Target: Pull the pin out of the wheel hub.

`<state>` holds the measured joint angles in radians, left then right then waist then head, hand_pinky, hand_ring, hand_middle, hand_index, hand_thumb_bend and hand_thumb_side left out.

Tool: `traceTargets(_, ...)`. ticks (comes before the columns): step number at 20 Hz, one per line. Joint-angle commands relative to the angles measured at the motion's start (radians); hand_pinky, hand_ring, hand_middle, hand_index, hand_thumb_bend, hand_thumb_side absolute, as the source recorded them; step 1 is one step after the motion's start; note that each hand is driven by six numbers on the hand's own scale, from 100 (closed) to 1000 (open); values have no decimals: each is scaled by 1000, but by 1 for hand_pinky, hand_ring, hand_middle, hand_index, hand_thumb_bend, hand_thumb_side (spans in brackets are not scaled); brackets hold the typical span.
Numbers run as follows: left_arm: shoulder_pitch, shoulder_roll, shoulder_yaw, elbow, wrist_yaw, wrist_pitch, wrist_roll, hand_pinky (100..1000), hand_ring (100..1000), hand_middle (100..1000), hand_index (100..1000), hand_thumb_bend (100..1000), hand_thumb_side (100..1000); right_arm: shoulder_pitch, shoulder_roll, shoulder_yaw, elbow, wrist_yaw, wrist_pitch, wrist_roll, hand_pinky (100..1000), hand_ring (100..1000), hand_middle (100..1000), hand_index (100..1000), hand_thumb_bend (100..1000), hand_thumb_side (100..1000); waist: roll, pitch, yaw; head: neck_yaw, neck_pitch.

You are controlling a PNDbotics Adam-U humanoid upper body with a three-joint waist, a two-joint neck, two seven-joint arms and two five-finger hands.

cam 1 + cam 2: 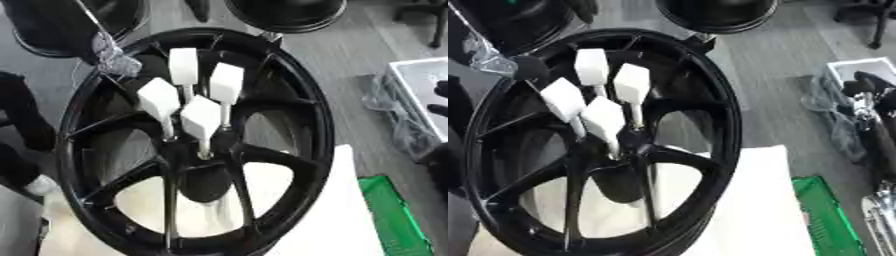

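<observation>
Black wheel hub (289, 150) is lying on the white worktop (772, 210), four white-headed pins (200, 117) standing up from its centre, while the right hand (868, 95) is showing dimly well off to their right, fingers unreadable; left hand partly seen at the top left.

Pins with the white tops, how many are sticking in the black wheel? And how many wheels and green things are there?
White-topped pins: 4
Black wheel hub holding them: 1
Green thing beside it: 1
Total: 6
</observation>
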<state>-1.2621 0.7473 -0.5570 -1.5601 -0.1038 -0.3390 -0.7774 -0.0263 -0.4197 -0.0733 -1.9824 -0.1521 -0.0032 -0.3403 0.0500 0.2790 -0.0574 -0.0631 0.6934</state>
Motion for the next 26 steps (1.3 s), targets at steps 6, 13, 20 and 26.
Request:
traceTargets(6, 10, 40, 29, -13, 40, -156, -130, 785, 751, 636, 785, 353, 728, -7, -31, -3, -18, -5, 1, 8, 724, 822, 701, 799, 100, 653, -2, -21, -3, -11, 9)
traceTargets(13, 54, 79, 57, -55, 75, -162, -130, 762, 696, 588, 776, 333, 698, -7, -29, 1, -18, 0, 3, 11, 725, 822, 702, 799, 100, 654, -4, -17, -3, -18, 13)
traceTargets(20, 94, 112, 51, -86, 89, -153, -130, 761, 695, 609, 795, 345, 701, -8, -27, 1, -18, 2, 5, 11, 724, 822, 702, 799, 100, 656, -3, -15, -3, -19, 16)
traceTargets(26, 124, 137, 44, -124, 76, -169, -130, 779, 719, 652, 787, 389, 659, -9, -29, 3, -18, 1, 2, 13, 724, 822, 702, 799, 100, 654, -1, -14, -4, -21, 18)
